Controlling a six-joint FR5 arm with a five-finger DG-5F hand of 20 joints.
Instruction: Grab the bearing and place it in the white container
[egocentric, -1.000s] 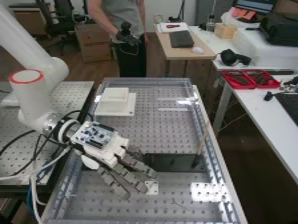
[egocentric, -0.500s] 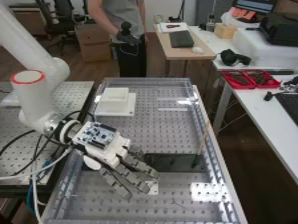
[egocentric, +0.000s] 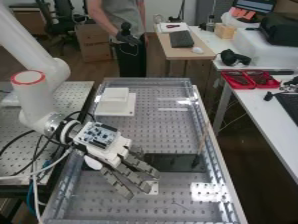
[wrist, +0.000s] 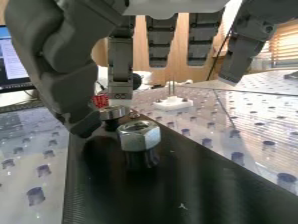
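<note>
Nothing in the hand (egocentric: 114, 154), with partly curled fingers (wrist: 161, 44). Near the thumb's (wrist: 50, 60) tip, beyond a nut (wrist: 140, 135) on a black board (wrist: 179, 185), a metal bearing (wrist: 114, 112): probably stiff, slippery, fairly heavy; best pinched by its outer rim.

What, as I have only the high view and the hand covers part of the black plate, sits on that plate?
Observer: In the wrist view, a silver hex nut sits on the black plate.
Operator: Anything round near it?
Observer: Yes, a round metal ring, probably the bearing, farther from the wrist camera than the nut.
Operator: Is the hand gripping that ring?
Observer: No, the hand has no fingers closed around it. One tip hangs close beside the ring; I can't tell whether they touch.
</note>
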